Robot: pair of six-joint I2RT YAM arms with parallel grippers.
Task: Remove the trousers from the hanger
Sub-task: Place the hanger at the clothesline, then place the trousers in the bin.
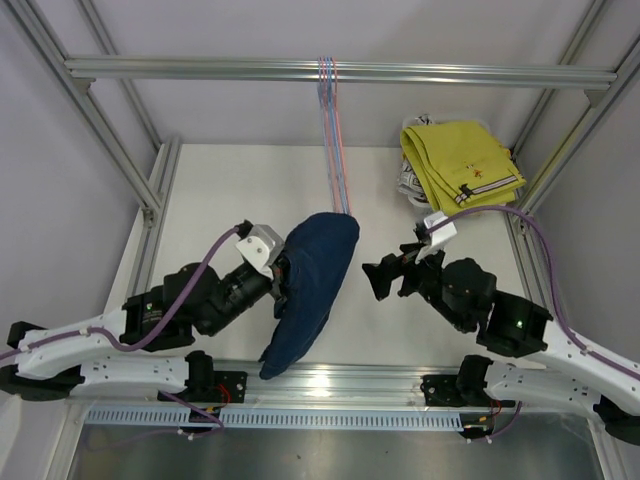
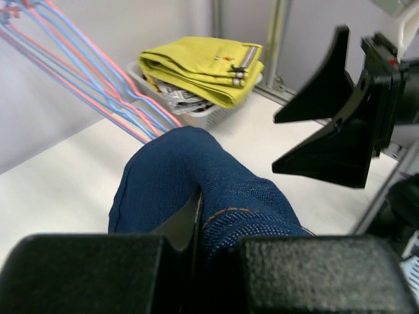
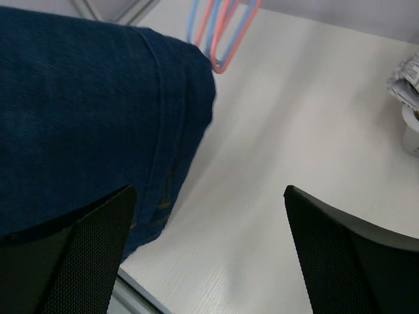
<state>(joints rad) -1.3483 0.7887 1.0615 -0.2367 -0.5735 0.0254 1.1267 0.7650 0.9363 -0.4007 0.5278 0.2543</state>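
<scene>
Left arm: my left jaws are closing tight on the dark navy trousers (image 1: 312,280), with a fold of the blue cloth pinched between the two black fingers (image 2: 91,275) in the left wrist view. The trousers are hanging in mid-air above the middle of the white worktop (image 1: 220,200), their rounded upper end lying against the lower corner of the hangers (image 1: 336,140) and their lower end trailing toward the near rail. The pink and blue wire hangers are hanging in a bunch from the overhead rail (image 1: 200,68). I cannot tell whether the cloth is looped over a hanger bar.

Right arm: my right jaws are standing wide open and holding nothing. They are facing the trousers from the right, near them but not touching.

Far right corner: the yellow trousers (image 1: 462,160) are lying folded on top of the black-and-white print trousers (image 2: 175,98) in a white basket (image 2: 213,118), well apart from both arms.
</scene>
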